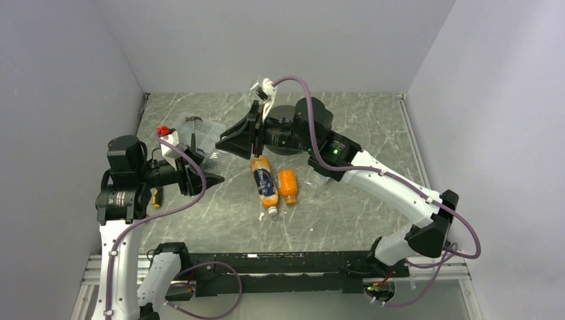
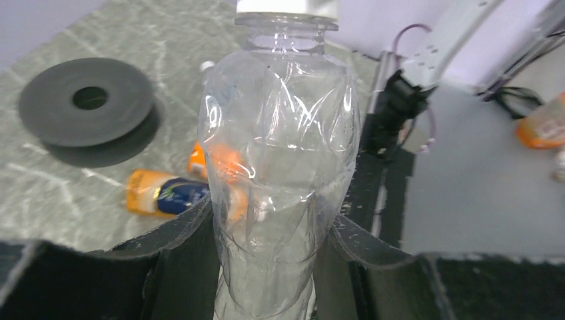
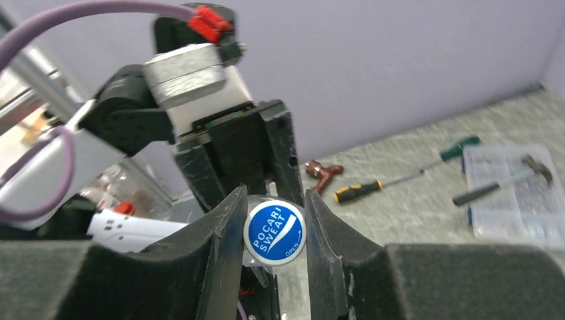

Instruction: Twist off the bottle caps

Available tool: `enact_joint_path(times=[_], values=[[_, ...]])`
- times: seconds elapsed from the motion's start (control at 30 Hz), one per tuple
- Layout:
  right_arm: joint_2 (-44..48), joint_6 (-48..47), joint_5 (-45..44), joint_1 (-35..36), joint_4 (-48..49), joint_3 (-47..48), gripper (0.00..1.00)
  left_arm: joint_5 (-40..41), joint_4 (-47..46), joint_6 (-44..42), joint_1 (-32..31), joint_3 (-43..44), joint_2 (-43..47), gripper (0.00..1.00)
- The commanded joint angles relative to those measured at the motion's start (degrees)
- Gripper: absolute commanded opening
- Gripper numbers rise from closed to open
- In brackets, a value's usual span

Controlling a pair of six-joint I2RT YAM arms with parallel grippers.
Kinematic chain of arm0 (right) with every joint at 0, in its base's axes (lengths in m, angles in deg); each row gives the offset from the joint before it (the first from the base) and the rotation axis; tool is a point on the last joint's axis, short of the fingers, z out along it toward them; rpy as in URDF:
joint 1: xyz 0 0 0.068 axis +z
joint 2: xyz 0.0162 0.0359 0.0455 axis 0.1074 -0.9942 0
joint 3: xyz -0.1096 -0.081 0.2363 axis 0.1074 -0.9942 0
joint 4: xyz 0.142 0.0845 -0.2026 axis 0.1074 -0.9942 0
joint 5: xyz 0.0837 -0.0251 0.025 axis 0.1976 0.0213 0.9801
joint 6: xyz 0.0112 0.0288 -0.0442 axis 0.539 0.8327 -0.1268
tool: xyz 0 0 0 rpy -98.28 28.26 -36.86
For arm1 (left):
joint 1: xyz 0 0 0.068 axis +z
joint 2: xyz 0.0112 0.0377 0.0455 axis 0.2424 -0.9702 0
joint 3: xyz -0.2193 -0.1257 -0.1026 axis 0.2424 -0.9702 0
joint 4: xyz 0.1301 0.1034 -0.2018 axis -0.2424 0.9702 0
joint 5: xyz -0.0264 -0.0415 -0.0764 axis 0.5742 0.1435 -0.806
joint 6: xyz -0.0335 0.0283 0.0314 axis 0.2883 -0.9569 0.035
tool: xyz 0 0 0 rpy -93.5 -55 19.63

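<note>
Left tool [image 2: 270,230] clamps the clear bottle [image 2: 276,147], right tool [image 3: 274,203] pinches its cap [image 3: 274,235]

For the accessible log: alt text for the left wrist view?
A clear bottle gripped between the left fingers, its white cap cropped at the top edge. Behind it on the table lie a black disc with a hole and an orange bottle with a dark blue label.

Table [image 1: 353,220]: grey marbled top. Mid-table, tall orange bottle [image 1: 264,181] with dark blue label and short orange bottle [image 1: 288,186] lie on their sides, side by side; contact between them unclear. Black disc [image 2: 86,100] flat nearby. Far-left area: clear plastic case [image 1: 213,133], yellow-black screwdriver [image 3: 356,192], green-handled screwdriver [image 3: 460,148], small reddish-brown item [image 3: 324,171], all lying flat.
</note>
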Motion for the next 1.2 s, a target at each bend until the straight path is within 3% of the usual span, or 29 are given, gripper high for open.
enact_joint_path(times=[0.0, 0.13, 0.27, 0.33, 0.37, 0.43, 0.5, 0.57, 0.83, 0.97, 1.17], values=[[2.69, -2.94, 17.67, -1.50, 11.84, 0.27, 0.15, -11.08, -1.08, 8.72, 0.38, 3.13, -0.48, 0.24], [2.45, 0.00, 24.44, -3.61, 17.11, -0.68, 0.13, -16.04, -3.55, 15.49, 0.38, 2.85, -0.32, 0.23], [2.80, 5.98, 28.78, -6.56, 23.87, -2.44, 0.13, -17.08, 7.95, 4.18, 0.38, 5.02, -1.63, 0.24], [2.39, 5.58, 27.13, -6.66, 21.23, -1.53, 0.18, -16.34, 12.28, -0.14, 0.38, 5.89, -2.96, 0.23], [1.96, 4.18, 25.87, -6.43, 18.28, -0.50, 0.27, -15.29, 12.57, -0.62, 0.35, 6.09, -3.30, 0.23], [1.10, 2.50, 22.69, -5.95, 13.75, 0.89, 0.58, -13.05, 11.01, -0.15, 0.36, 5.88, -3.25, 0.22], [0.85, 1.29, 17.78, -5.44, 9.53, 1.44, 0.82, -10.75, 7.85, 1.24, 0.38, 4.70, -2.18, 0.22], [1.46, 1.41, 12.15, -5.30, 7.39, 0.96, 0.98, -8.04, 3.57, 3.19, 0.38, 3.28, -0.56, 0.22], [-0.42, 3.33, -13.18, -2.40, -10.39, 8.42, 1.00, 9.41, -4.53, -0.87, 0.36, -1.26, 4.59, 0.19], [-1.77, 2.68, -17.73, 0.74, -12.30, 10.18, 1.00, 16.39, -6.86, -4.85, 0.38, -4.48, 7.03, 0.18], [-4.07, 3.70, -19.37, 3.05, -12.54, 11.95, 0.93, 18.45, -6.99, -6.19, 0.38, -5.26, 7.01, 0.17]])
